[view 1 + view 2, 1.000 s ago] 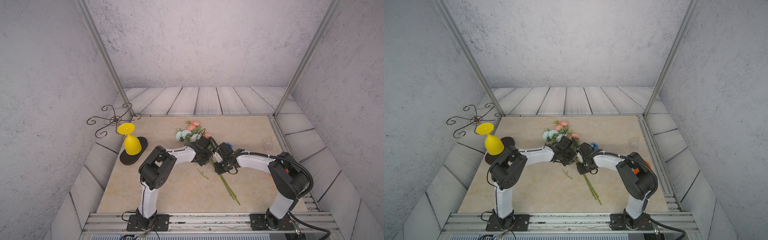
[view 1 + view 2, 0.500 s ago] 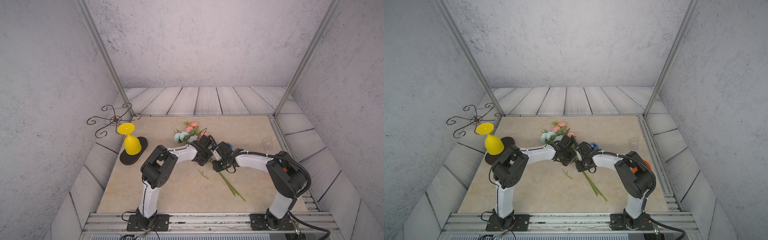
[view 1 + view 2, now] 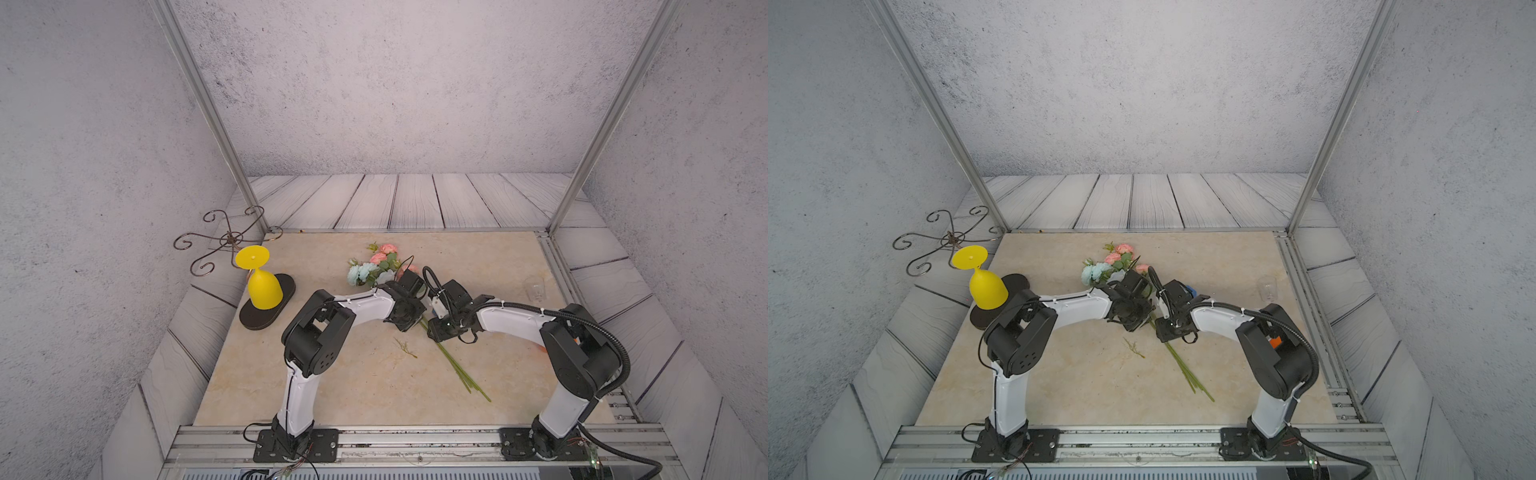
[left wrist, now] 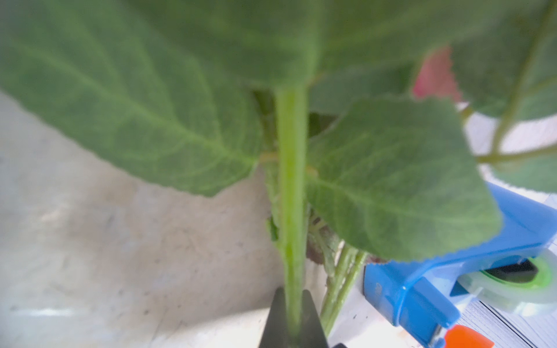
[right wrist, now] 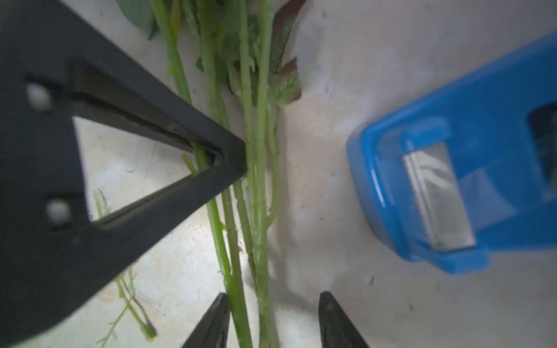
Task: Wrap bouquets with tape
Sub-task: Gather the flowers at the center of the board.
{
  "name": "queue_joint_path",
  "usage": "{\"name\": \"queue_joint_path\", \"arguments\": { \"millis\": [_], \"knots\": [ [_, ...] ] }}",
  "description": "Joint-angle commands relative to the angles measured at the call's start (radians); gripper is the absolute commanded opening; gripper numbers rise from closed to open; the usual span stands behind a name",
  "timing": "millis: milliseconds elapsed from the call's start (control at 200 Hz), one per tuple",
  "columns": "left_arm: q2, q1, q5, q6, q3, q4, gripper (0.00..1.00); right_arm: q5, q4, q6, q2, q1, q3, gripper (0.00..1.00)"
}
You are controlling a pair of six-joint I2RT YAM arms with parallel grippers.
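The bouquets (image 3: 376, 266) lie mid-table in both top views, pink and pale blue blooms at the far end and long green stems (image 3: 457, 370) trailing toward the front. My left gripper (image 4: 292, 304) is shut on one thick stem (image 4: 291, 180) just under the leaves. Its fingers (image 5: 229, 156) also show in the right wrist view, pinched on that stem. Lower on the bundle, my right gripper (image 5: 272, 319) stands open, and several stems (image 5: 259, 211) run between its jaws. The tape (image 4: 518, 289) sits in its blue dispenser (image 5: 452, 180) on the table beside the stems.
An upturned yellow goblet (image 3: 262, 286) stands on a black oval base (image 3: 266, 316) at the left, with a metal scroll stand (image 3: 226, 241) behind it. A clear glass (image 3: 535, 289) lies at the right edge. A small loose sprig (image 3: 405, 347) lies near the stems.
My right gripper has opened around the stems. My left gripper has closed on a stem. The stems' free ends have swung slightly right.
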Motion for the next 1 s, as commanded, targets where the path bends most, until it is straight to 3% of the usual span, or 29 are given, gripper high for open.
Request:
{"name": "queue_joint_path", "arguments": {
  "millis": [0, 325, 455, 681, 876, 996],
  "knots": [
    [0.054, 0.015, -0.041, 0.017, -0.039, -0.153, 0.00, -0.013, -0.001, 0.005, -0.012, -0.009, -0.006, 0.55],
    [0.047, 0.020, -0.025, 0.014, -0.044, -0.126, 0.00, -0.103, 0.066, 0.022, 0.136, -0.008, 0.026, 0.55],
    [0.040, 0.026, -0.021, 0.021, -0.040, -0.121, 0.00, -0.071, 0.073, 0.046, 0.166, 0.002, 0.031, 0.51],
    [0.032, 0.040, -0.002, 0.020, -0.031, -0.103, 0.00, 0.027, 0.096, 0.102, 0.197, 0.029, -0.052, 0.31],
    [0.029, 0.050, 0.016, 0.002, -0.044, -0.066, 0.00, 0.040, 0.148, 0.185, 0.179, 0.038, -0.142, 0.13],
    [0.020, 0.053, 0.013, 0.011, -0.040, -0.067, 0.00, 0.036, 0.133, 0.185, 0.195, 0.038, -0.115, 0.04]
  ]
}}
